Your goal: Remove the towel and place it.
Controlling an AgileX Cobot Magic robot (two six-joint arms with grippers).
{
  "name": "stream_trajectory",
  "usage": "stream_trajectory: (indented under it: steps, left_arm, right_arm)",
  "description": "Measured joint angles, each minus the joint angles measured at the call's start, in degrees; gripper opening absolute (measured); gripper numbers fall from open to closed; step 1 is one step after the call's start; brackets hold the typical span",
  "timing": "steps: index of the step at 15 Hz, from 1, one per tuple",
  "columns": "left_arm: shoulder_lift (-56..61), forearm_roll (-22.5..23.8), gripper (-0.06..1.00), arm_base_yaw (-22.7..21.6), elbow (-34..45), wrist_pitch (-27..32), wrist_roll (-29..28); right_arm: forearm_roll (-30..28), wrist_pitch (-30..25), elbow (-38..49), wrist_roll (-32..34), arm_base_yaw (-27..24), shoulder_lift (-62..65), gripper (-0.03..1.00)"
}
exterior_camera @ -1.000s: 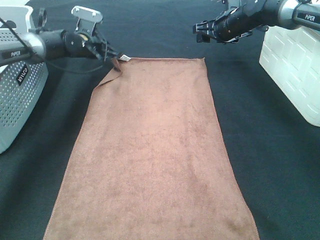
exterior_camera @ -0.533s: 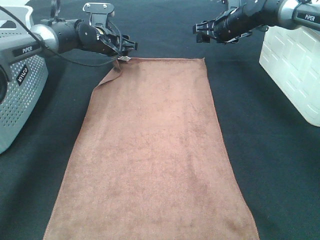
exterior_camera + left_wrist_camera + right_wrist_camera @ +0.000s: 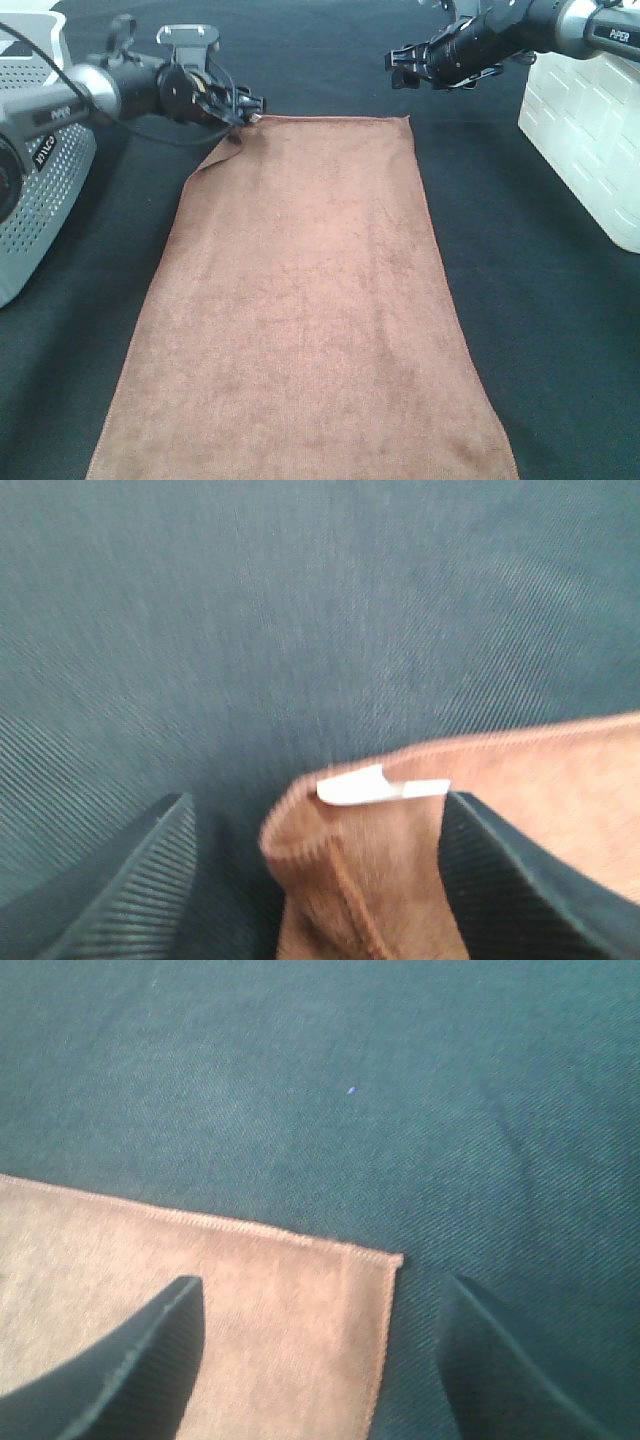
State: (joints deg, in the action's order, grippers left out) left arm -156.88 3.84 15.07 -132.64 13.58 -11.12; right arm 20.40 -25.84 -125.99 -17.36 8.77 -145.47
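Note:
The reddish-brown towel (image 3: 305, 300) lies spread flat on the black table cloth, its long side running from the far edge toward the camera. Its far-left corner is curled up, with a small white tag (image 3: 380, 785) showing. My left gripper (image 3: 248, 106) is at that corner and open; in the left wrist view the curled corner (image 3: 340, 880) sits between the two black fingers (image 3: 130, 880) without being pinched. My right gripper (image 3: 400, 66) hovers open above the towel's far-right corner (image 3: 385, 1260), which lies flat between its fingers (image 3: 140, 1360) in the right wrist view.
A grey perforated basket (image 3: 40, 180) stands at the left edge. A white plastic crate (image 3: 590, 130) stands at the right edge. Black cloth (image 3: 540, 300) covers the table on both sides of the towel.
The left gripper has shifted right along the towel's far-left corner and its jaws have widened. The towel corner stays curled. The right arm has not moved.

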Motion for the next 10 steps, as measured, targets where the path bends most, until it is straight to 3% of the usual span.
stream_trajectory:
  steps: [5,10]
  left_arm:
    - [-2.35,0.52,0.65,0.00,0.00,-2.01,0.00]
    - [-2.35,7.96,0.65,-0.86,0.00,0.46,1.32]
  right_arm:
    - [0.00,-0.23,0.00,0.00,0.00,0.00,0.64]
    - [0.00,-0.23,0.00,-0.92,0.00,0.00,0.64]
